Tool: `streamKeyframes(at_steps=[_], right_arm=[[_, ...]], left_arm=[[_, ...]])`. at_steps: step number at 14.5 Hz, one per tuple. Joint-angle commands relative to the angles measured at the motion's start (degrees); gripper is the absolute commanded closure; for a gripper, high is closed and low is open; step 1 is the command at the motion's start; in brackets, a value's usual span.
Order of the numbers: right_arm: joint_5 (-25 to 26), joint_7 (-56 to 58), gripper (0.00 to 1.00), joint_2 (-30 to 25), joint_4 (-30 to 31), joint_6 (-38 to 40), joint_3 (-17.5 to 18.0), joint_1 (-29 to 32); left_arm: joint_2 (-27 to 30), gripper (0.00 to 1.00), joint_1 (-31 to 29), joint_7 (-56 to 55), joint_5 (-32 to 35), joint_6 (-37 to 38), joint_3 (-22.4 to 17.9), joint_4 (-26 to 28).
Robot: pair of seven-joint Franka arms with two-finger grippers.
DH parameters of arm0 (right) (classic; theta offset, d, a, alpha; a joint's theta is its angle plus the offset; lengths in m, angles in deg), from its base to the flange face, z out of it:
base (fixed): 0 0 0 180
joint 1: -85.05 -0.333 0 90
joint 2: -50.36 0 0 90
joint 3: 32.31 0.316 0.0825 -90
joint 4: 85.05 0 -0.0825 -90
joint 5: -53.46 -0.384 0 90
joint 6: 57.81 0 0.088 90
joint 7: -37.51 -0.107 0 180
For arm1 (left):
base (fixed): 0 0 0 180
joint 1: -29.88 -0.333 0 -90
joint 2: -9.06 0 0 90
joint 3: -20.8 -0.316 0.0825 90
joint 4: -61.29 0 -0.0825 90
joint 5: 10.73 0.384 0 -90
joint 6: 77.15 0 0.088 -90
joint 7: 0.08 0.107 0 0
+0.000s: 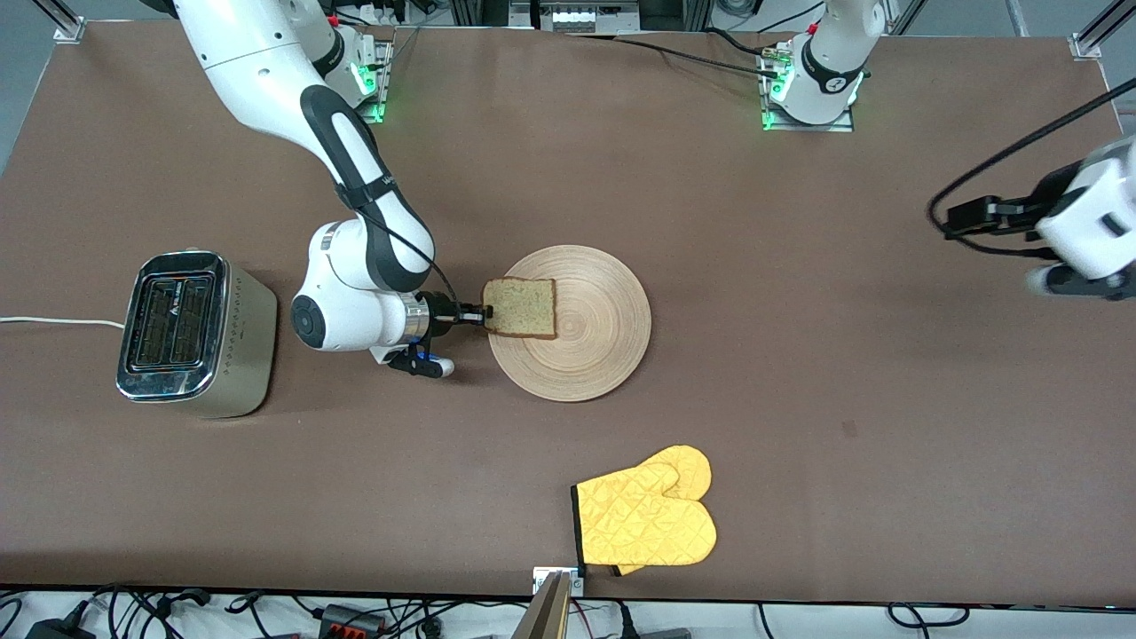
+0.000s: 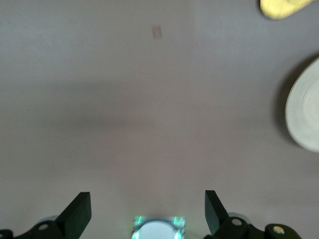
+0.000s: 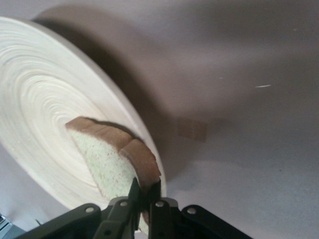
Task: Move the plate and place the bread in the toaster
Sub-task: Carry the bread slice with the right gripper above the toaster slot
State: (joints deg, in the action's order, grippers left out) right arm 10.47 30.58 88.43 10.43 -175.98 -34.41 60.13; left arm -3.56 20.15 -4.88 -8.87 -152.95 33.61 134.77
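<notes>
The light-wood plate [image 1: 586, 333] lies mid-table. My right gripper [image 1: 484, 314] is shut on the edge of the bread [image 1: 522, 307], a tan slice with dark crust, and holds it over the plate's rim toward the right arm's end. In the right wrist view the fingers [image 3: 134, 191] pinch the crust of the bread [image 3: 107, 162] above the plate [image 3: 35, 114]. The silver toaster [image 1: 191, 333] stands at the right arm's end of the table, slots up. My left gripper [image 2: 147, 211] is open and empty, waiting high over the left arm's end; the plate's edge [image 2: 304, 114] shows in its view.
A yellow quilted oven mitt [image 1: 646, 519] lies near the table's front edge, nearer to the front camera than the plate. The toaster's white cord [image 1: 53, 322] runs off the table's end. Bare brown tabletop lies between the toaster and the plate.
</notes>
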Motion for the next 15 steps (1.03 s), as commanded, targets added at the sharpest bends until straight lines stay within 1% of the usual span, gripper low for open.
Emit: streamKeyframes(at_steps=[1, 2, 4, 5, 6, 8, 10, 12, 14, 15], right_arm=[[-0.08, -1.49, 1.00, -1.33, -4.84, 7.66, -1.14, 0.84], [0.27, -2.37, 1.00, -1.85, -6.78, 11.18, -2.19, 1.62], [0.36, -4.48, 1.00, -2.38, -11.78, 18.82, -5.09, 2.07], [0.89, -4.84, 1.00, -2.56, -13.81, 22.77, -7.54, 1.98], [2.81, -4.84, 1.00, -2.65, -15.74, 26.38, -9.57, 1.81], [9.38, -5.10, 1.00, -3.43, -19.44, 31.23, -13.61, 1.81], [15.71, -4.67, 1.00, -5.80, -20.07, 33.09, -16.52, 1.81], [24.57, -4.75, 1.00, -9.22, -20.07, 35.28, -17.49, 1.98], [32.49, -3.70, 1.00, -11.51, -19.98, 35.82, -17.59, 2.16], [35.40, -1.78, 1.00, -11.87, -19.98, 35.82, -17.67, 2.85]], left_arm=[[11.97, 0.00, 11.90, 1.54, -2.65, -13.80, -12.95, 17.26], [13.74, 0.00, 12.45, 1.63, -2.74, -16.63, -13.50, 20.53], [14.37, 0.00, 12.54, 1.72, -2.74, -18.68, -13.77, 22.40], [14.99, 0.00, 12.46, 1.81, -2.65, -18.77, -13.86, 23.54], [16.56, 0.00, 12.46, 1.64, -2.48, -19.29, -13.86, 25.20], [16.05, 0.00, 12.37, 1.54, -2.56, -19.12, -13.60, 24.52], [15.96, 0.00, 12.37, 1.81, -2.48, -18.77, -13.42, 23.55], [15.96, 0.00, 12.37, 1.90, -2.04, -17.46, -13.07, 23.29], [15.96, 0.00, 12.46, 1.99, -1.77, -17.45, -12.98, 22.76], [15.87, 0.00, 12.63, 1.90, -0.99, -17.28, -12.81, 22.23]])
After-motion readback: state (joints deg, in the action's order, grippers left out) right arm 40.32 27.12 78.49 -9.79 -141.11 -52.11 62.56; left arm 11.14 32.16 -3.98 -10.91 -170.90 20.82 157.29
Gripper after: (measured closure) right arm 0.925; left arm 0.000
